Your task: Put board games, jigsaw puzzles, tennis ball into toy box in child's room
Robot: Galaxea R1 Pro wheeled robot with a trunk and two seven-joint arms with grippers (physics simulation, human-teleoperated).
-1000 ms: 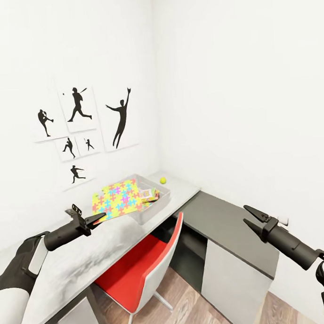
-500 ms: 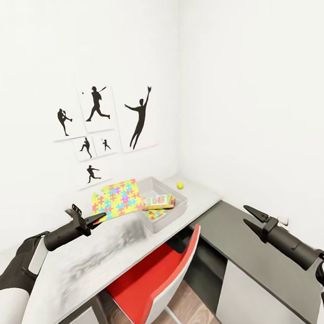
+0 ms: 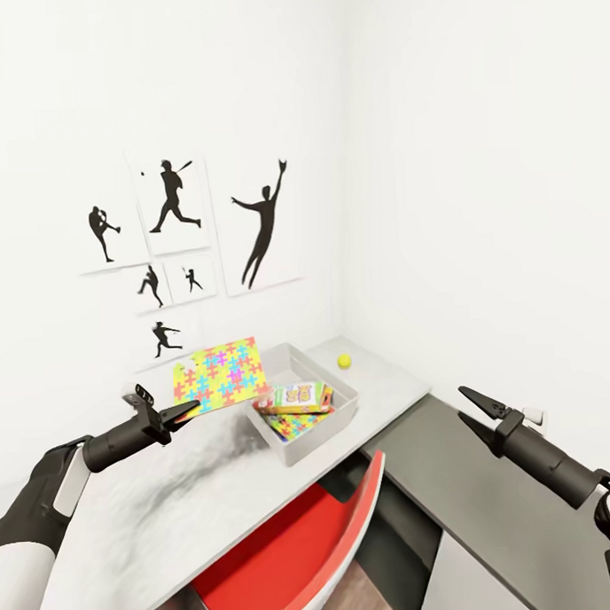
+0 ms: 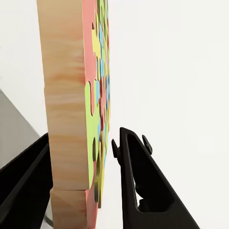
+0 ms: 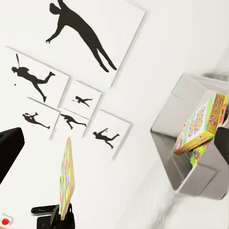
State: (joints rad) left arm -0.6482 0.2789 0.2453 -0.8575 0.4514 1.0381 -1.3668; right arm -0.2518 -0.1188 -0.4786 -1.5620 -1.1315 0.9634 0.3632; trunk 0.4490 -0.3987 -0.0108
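My left gripper is shut on the edge of a jigsaw puzzle, holding it tilted above the white table, just left of the toy box. The left wrist view shows this jigsaw puzzle pinched between both fingers. In the grey toy box lies a board game on top of a second jigsaw puzzle. The tennis ball rests on the table behind the box, near the corner. My right gripper hovers open and empty over the dark grey unit.
A red chair is tucked under the table in front of the toy box. Black baseball-player pictures hang on the white wall behind the table. The right wrist view looks across at the toy box and the held puzzle.
The whole view has shifted, so the camera has moved: table and toy box now sit nearer and more to the right. Both arms hold the same pose, the left still gripping the puzzle.
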